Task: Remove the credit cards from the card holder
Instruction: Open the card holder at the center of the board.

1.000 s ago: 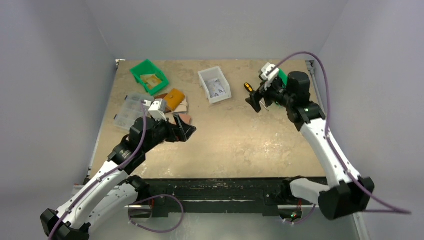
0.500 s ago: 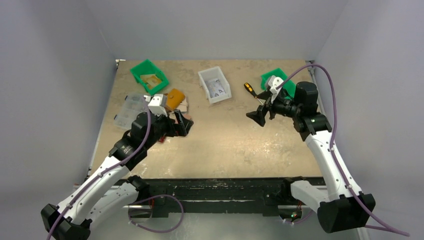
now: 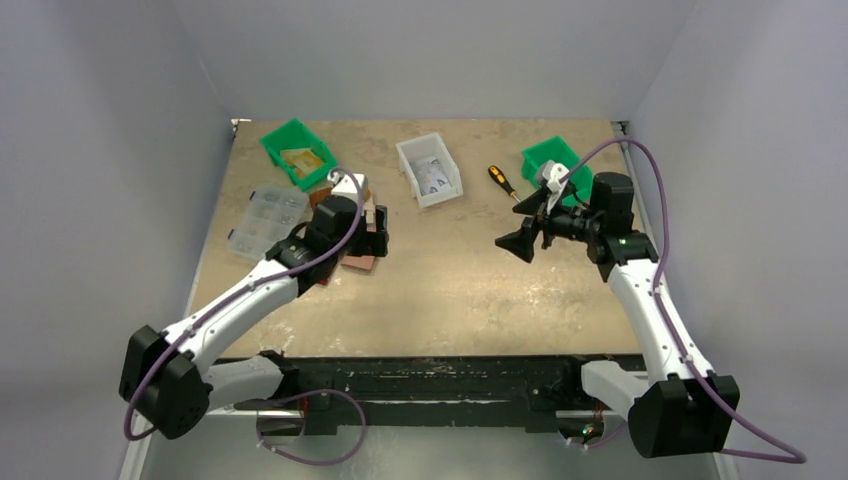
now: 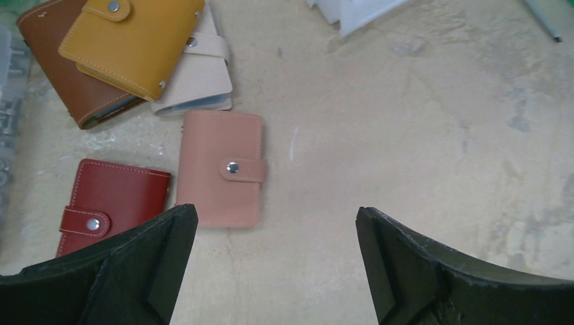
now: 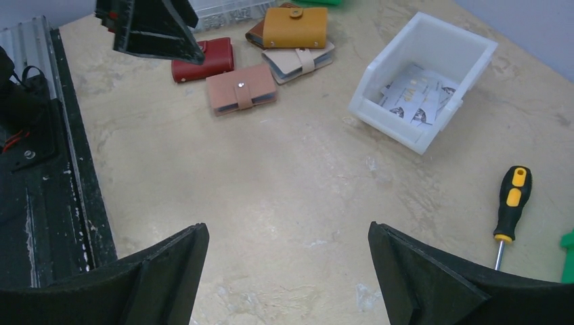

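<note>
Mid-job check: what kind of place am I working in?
Probably a robot test cell: blank white walls box in a scuffed table, with a white bin, a screwdriver and a pink card holder laid out as props.

Card holder [image 3: 362, 263] partly beneath left fingers [image 3: 381, 238]

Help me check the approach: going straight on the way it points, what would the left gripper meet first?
Likely bare table, just beside the closed pink card holder. The holder lies ahead of one open finger of the left gripper, but depth is unclear.
</note>
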